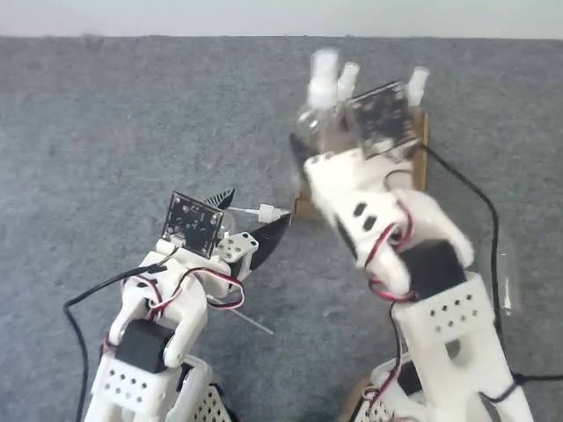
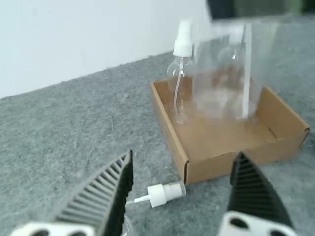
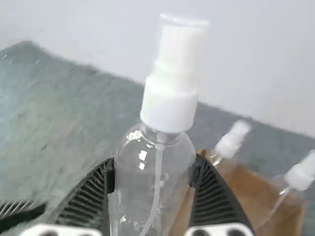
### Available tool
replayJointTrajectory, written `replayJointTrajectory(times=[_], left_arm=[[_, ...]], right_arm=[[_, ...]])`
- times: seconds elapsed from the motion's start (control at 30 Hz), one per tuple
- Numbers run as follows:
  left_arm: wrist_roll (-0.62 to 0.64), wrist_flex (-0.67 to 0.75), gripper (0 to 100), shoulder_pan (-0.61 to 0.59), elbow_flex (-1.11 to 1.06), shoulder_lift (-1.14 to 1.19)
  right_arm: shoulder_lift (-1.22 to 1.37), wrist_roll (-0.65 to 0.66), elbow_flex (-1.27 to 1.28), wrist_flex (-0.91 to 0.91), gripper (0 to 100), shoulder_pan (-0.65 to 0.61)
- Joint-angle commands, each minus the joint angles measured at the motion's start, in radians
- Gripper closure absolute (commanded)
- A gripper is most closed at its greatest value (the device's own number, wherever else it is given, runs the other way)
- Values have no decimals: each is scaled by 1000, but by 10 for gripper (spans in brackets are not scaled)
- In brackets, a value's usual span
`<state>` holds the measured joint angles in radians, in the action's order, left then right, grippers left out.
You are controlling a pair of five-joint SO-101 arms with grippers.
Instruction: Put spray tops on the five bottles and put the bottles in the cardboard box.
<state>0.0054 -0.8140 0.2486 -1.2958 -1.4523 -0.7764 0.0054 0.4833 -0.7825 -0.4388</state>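
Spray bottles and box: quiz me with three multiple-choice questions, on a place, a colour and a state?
1. Where is the loose spray top? A on a shelf; B on the table before the cardboard box; C inside the box.
2. What colour are the spray tops? A white; B red; C black.
3. The right hand is: A open, empty; B shut on a bottle; C holding cloth.
B: it lies outside the box wall. A: every top shows white. B: it clamps the clear bottle.
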Motion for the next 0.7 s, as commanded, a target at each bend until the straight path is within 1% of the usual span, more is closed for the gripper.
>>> replayJointTrajectory(times=[0.0,0.13,0.27,0.4,0.67], left_arm=[[-9,6,751,-6,-5,-21],[-9,18,760,-68,-50,-21],[-9,61,760,-144,-71,-21],[-9,64,760,-147,-76,-21],[-9,66,760,-150,-76,-21]], right_arm=[[111,-5,23,151,993,67],[242,-12,109,389,993,134],[335,-6,242,654,993,156],[414,-6,359,903,993,170],[645,-5,374,1158,993,176]])
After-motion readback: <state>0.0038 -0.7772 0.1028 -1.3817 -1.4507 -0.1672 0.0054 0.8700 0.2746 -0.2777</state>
